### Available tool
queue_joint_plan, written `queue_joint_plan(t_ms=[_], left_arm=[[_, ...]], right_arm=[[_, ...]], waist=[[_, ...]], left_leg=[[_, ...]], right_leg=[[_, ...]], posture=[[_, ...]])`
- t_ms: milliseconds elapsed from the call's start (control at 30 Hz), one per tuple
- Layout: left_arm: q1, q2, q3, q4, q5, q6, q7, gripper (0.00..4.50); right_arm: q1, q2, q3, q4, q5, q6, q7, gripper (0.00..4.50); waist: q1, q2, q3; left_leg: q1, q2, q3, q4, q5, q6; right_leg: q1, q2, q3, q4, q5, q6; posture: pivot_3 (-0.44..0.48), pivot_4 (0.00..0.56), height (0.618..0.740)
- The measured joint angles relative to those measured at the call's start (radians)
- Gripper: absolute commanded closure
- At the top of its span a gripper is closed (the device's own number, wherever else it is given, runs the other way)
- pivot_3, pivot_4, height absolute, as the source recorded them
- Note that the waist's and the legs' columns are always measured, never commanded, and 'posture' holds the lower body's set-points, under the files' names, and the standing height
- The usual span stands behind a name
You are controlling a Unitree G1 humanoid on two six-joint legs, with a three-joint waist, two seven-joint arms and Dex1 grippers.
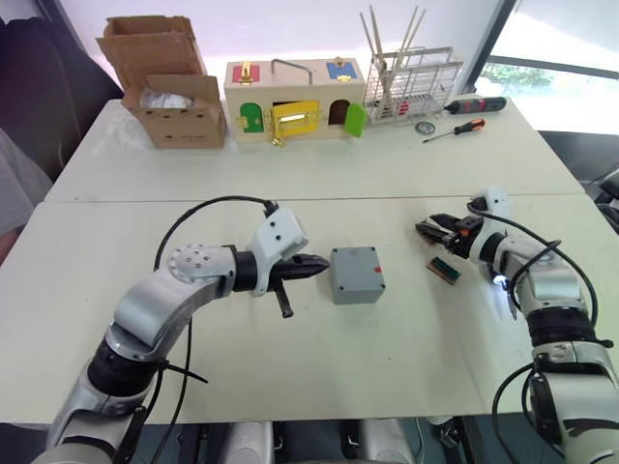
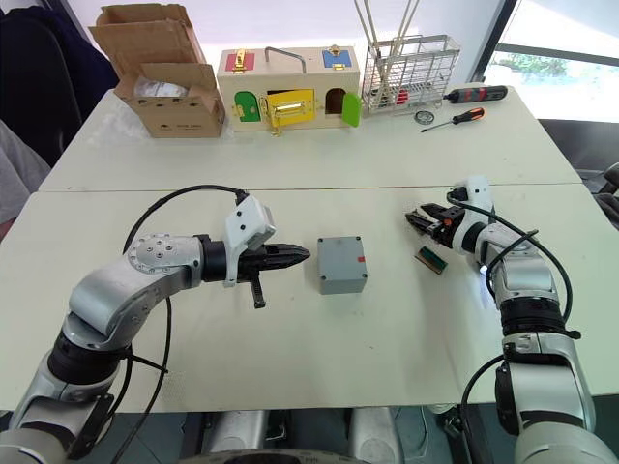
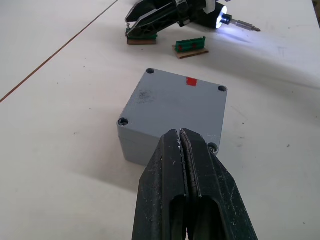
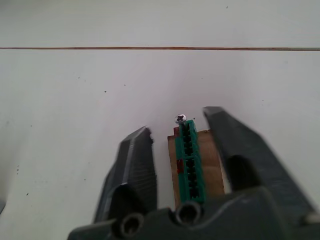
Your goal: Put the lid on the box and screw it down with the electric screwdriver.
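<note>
The grey box stands mid-table with the lid sitting flat on it, red mark facing up. My left gripper is shut and empty, its tips just short of the box's left side. My right gripper hovers open to the box's right, its fingers either side of a green terminal strip with a small screw at its far end. The electric screwdriver's lit tip and metal bit show beside my right wrist; how it is held I cannot tell.
A second green strip lies just beside the right gripper. Along the far edge stand a cardboard box, a wooden box with coloured doors, a wire rack, a thick black-and-red tool and a hand screwdriver.
</note>
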State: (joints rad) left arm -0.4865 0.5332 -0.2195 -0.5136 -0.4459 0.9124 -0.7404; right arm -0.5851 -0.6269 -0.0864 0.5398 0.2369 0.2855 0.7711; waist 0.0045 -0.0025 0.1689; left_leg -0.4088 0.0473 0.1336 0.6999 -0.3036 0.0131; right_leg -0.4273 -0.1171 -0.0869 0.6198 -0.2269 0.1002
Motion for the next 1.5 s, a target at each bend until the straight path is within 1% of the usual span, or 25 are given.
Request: queue_joint_plan(t_ms=[33,433,667,767,867,933,1033,1133,1200,1300,1500], left_arm=[[0.000,0.000,0.000,0.000,0.000,0.000,0.001,4.50],[0.000,0.006,-0.004,0.002,0.001,-0.005,0.003,4.50],[0.001,0.009,-0.006,0.021,0.002,-0.011,0.002,4.50],[0.001,0.009,-0.014,0.022,0.002,-0.014,0.002,4.50],[0.001,0.011,-0.024,0.023,0.001,-0.021,-0.002,4.50],[0.002,0.020,-0.023,0.023,-0.001,-0.024,-0.008,4.50],[0.015,0.057,0.001,0.023,-0.014,-0.022,-0.026,4.50],[0.026,0.081,0.011,0.021,-0.035,-0.020,-0.046,4.50],[0.035,0.093,0.011,0.021,-0.046,-0.017,-0.057,4.50],[0.035,0.094,0.011,0.021,-0.057,-0.018,-0.065,4.50],[0.035,0.095,0.010,0.023,-0.062,-0.018,-0.068,4.50]], right_arm=[[-0.003,0.003,0.000,0.005,0.000,-0.004,-0.002,4.47],[-0.017,0.012,-0.014,0.030,0.000,-0.011,-0.018,4.47],[-0.015,0.012,-0.082,-0.069,0.049,0.057,-0.042,4.47],[-0.005,0.012,-0.088,-0.121,0.063,0.087,-0.048,4.47],[0.021,0.011,-0.104,-0.193,0.089,0.130,-0.050,4.47],[0.055,0.004,-0.122,-0.288,0.130,0.179,-0.038,4.47],[0.155,-0.018,-0.138,-0.544,0.245,0.302,0.003,4.47],[0.246,-0.018,-0.137,-0.735,0.341,0.397,0.012,4.47],[0.282,-0.008,-0.123,-0.821,0.378,0.435,0.000,4.47],[0.299,0.023,-0.095,-0.872,0.389,0.449,-0.028,4.47],[0.307,0.033,-0.063,-0.879,0.378,0.442,-0.056,4.47]], waist=[[0.000,0.000,0.000],[0.001,0.000,0.000],[0.001,0.000,0.000],[0.001,0.000,0.000],[0.003,0.000,0.000],[0.004,0.000,0.000],[0.005,0.000,0.000],[0.006,0.000,0.000],[0.005,0.000,0.000],[0.007,0.000,0.000],[0.007,0.000,0.000]], left_leg=[[0.000,0.000,0.000,0.000,0.000,0.000],[0.000,0.000,0.000,0.000,0.000,0.000],[0.000,0.000,0.000,0.000,0.000,0.000],[0.000,0.000,0.000,0.000,0.000,0.000],[0.000,0.000,0.000,0.000,0.000,0.000],[0.000,0.000,0.000,0.000,0.000,0.000],[0.000,0.001,-0.001,-0.001,0.000,0.000],[0.000,0.000,-0.001,0.000,0.000,0.000],[0.000,0.000,-0.002,0.000,0.000,0.000],[0.000,0.000,-0.002,0.000,0.000,0.000],[0.000,0.000,-0.001,0.000,0.000,0.001]], right_leg=[[0.000,0.000,0.000,0.000,0.000,0.000],[0.000,0.000,0.000,0.000,0.000,0.000],[0.000,0.000,0.000,0.000,0.000,0.000],[0.000,0.000,0.000,0.000,0.000,0.000],[0.000,0.000,0.000,0.000,0.000,0.000],[0.000,0.000,0.000,0.000,0.000,0.000],[0.000,0.000,0.000,0.001,0.000,0.000],[0.000,0.000,0.000,0.001,0.000,0.000],[0.000,0.000,0.000,0.001,0.000,0.000],[0.000,0.000,0.000,0.001,0.000,0.000],[0.000,0.000,0.000,0.001,0.000,0.000]], posture=[[0.000,0.150,0.728],[0.000,0.150,0.728],[0.000,0.150,0.728],[0.000,0.150,0.728],[0.000,0.150,0.728],[0.000,0.150,0.728],[0.000,0.150,0.728],[0.000,0.150,0.728],[0.000,0.150,0.728],[0.000,0.150,0.728],[0.000,0.150,0.728]])
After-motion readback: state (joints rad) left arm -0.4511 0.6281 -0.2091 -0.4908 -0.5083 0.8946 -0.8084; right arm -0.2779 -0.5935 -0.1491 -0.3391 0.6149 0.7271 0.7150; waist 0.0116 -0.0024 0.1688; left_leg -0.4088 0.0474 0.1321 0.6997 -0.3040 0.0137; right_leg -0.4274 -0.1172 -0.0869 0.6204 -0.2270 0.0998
